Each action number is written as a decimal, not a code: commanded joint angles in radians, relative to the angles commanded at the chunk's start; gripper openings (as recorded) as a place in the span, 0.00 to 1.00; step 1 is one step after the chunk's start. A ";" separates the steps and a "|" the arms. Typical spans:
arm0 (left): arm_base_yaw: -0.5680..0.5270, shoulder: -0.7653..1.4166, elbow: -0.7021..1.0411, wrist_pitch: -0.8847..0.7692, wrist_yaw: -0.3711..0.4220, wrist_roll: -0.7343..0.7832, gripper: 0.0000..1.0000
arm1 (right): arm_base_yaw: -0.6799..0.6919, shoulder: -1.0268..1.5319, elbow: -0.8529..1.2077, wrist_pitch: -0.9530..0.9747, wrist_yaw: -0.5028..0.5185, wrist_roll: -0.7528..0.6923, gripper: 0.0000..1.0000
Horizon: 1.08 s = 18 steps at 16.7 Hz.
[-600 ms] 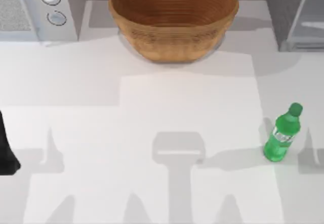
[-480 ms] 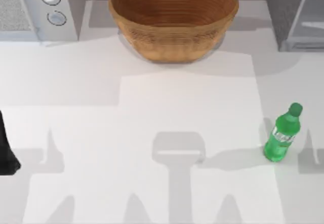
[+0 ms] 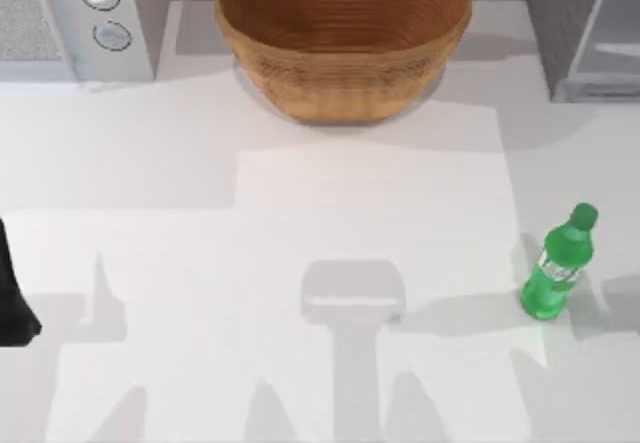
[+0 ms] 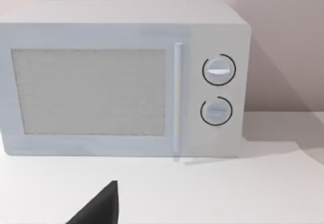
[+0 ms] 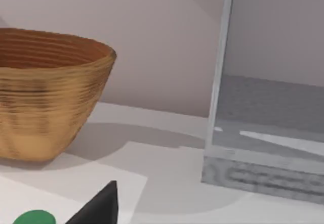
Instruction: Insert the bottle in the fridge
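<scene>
— From above, where's the bottle?
— Upright on the white worktop, near its right edge; well apart from the fridge, which stands at the far right corner with its pale door panel; a wicker basket sits at the far middle, a microwave at the far left; a dark bit of the left arm shows at the left edge.
— And the left wrist view?
— The microwave face-on, two round knobs beside its speckled window; a dark tip of the left end effector low in front; I cannot tell how wide it stands.
— The right wrist view?
— The fridge beside the basket; the bottle's green cap close by the right end effector's dark tip; its opening I cannot tell either.
</scene>
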 joint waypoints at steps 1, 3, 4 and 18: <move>0.000 0.000 0.000 0.000 0.000 0.000 1.00 | -0.006 0.085 0.000 0.066 -0.033 -0.011 1.00; 0.000 0.000 0.000 0.000 0.000 0.000 1.00 | -0.017 0.241 0.000 0.180 -0.096 -0.031 1.00; 0.000 0.000 0.000 0.000 0.000 0.000 1.00 | -0.023 0.307 -0.001 0.228 -0.127 -0.039 1.00; 0.000 0.000 0.000 0.000 0.000 0.000 1.00 | -0.136 1.227 -0.017 0.955 -0.544 -0.131 1.00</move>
